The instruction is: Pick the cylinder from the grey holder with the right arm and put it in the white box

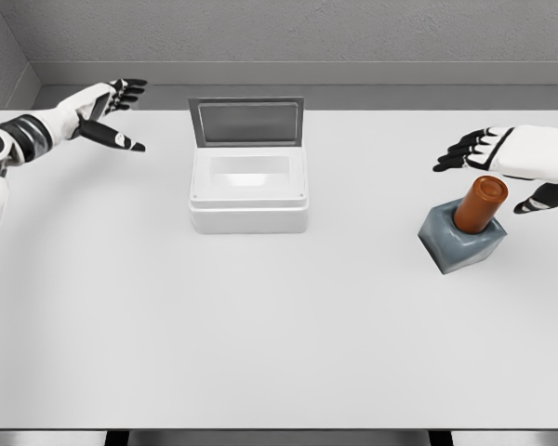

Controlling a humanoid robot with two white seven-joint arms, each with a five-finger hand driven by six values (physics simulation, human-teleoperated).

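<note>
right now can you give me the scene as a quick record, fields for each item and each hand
cylinder: orange-brown, tilted, seated in the grey holder, not grasped
grey holder: on the table, right side
white box: lid open and standing at the back, inside looks empty, centre of the table
right robot hand: fingers spread, just beyond the cylinder top, holding nothing
left robot hand: open, raised over the far left of the table
table: white
task state: pick not yet done
</note>
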